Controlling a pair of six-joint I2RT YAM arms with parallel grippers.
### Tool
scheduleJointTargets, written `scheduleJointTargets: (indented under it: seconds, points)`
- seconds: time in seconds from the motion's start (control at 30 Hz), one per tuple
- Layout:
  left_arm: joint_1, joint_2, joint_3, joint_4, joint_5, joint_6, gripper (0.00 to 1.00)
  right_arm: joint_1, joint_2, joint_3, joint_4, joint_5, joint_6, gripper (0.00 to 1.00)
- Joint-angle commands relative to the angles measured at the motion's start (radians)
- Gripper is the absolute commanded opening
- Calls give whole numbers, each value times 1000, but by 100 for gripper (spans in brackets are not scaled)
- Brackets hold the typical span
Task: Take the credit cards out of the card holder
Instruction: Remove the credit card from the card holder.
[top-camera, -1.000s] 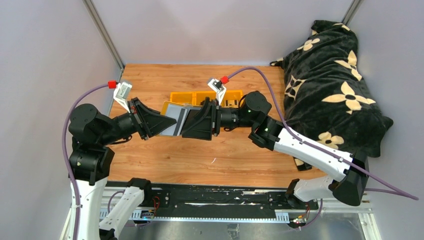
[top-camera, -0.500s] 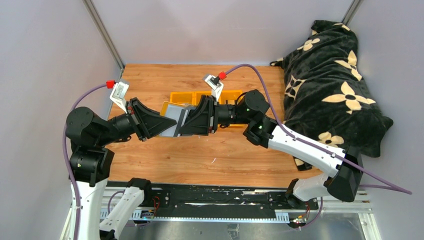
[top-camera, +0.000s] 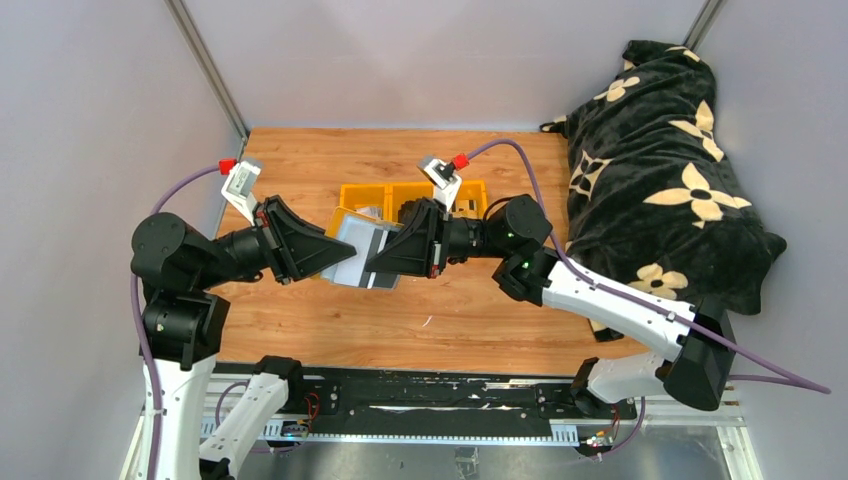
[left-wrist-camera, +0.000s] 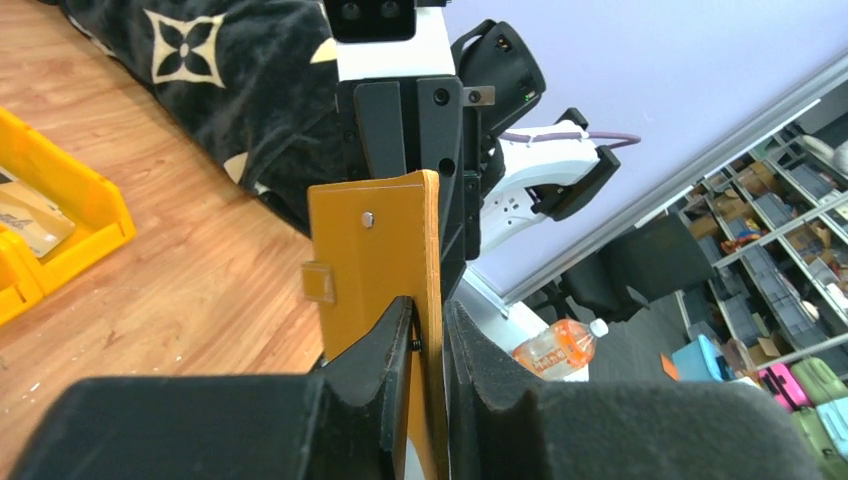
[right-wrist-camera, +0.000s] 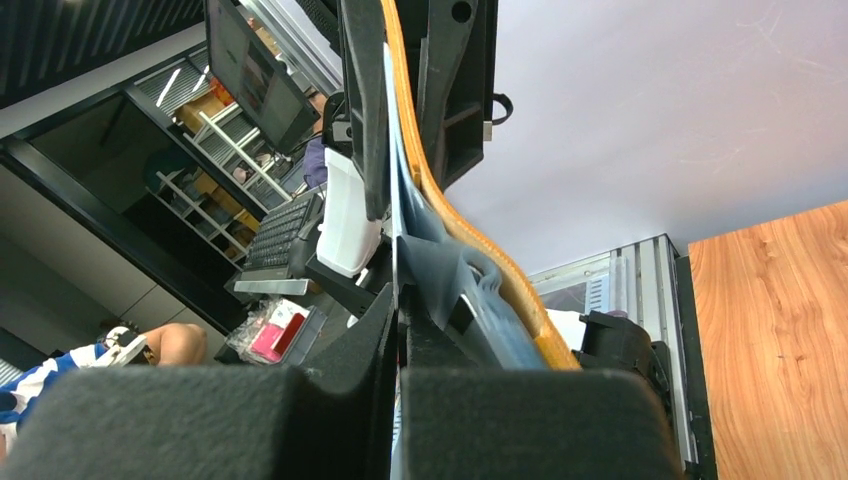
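Fingers clenched, the left gripper (left-wrist-camera: 428, 325) pinches the mustard-yellow folding card holder (left-wrist-camera: 372, 250) above the wooden table (top-camera: 300, 320), while the facing right gripper (right-wrist-camera: 398, 320) clamps a thin pale plastic credit card (right-wrist-camera: 393, 255) edge, so extraction likely runs rightward.

The top camera hangs above and behind my bases, facing down and forward over the whole orange-brown wooden table (top-camera: 470, 300). The camera on my left wrist sits right behind my left gripper (left-wrist-camera: 428, 312), looking along its fingers toward my right arm. The right wrist one, behind my right gripper (right-wrist-camera: 398, 312), looks back the opposite way. All three share the mustard-yellow folding card holder (left-wrist-camera: 372, 255), seen edge-on and very near from both wrists.
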Motion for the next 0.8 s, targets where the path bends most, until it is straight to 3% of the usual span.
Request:
scheduleJointTargets:
  seconds: [0.0, 0.2, 0.27, 0.37, 0.47, 0.53, 0.77]
  points:
    - [1, -4, 21, 96, 43, -88, 20, 1, -36, -40, 99, -24, 17, 0]
    - [1, -1, 26, 123, 48, -109, 6, 0, -49, -48, 115, -28, 16, 0]
    - [1, -1, 32, 119, 48, -104, 0, 0, -51, -46, 115, -28, 18, 7]
    - [1, 0, 47, 93, 40, -74, 0, 0, -51, -40, 115, -33, 23, 22]
    - [1, 9, 59, 75, 38, -65, 0, 0, -60, -38, 118, -27, 24, 27]
    - [1, 11, 64, 75, 39, -64, 0, 0, -66, -35, 127, -23, 26, 25]
    - [1, 18, 70, 74, 37, -59, 0, 0, -77, -30, 128, -19, 31, 1]
